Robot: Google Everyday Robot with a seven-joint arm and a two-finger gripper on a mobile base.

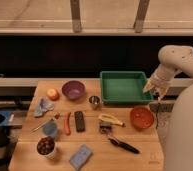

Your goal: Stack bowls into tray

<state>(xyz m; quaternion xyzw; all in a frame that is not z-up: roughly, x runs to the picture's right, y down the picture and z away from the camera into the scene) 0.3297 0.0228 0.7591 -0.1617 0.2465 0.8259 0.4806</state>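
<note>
The green tray [121, 88] sits empty at the back right of the wooden table. A purple bowl [73, 90] stands upright to its left, at the table's back middle. An orange-red bowl [141, 117] rests on the table in front of the tray's right end. My gripper [154, 93] hangs from the white arm on the right, just off the tray's right rim and above and behind the orange-red bowl. It is open and holds nothing.
A small metal cup [94, 101] stands between the purple bowl and the tray. A banana [110, 119], a black block [79, 121], a dark-handled tool [123, 145], a blue sponge [80, 156] and a white cup of dark round things [46, 146] lie across the front.
</note>
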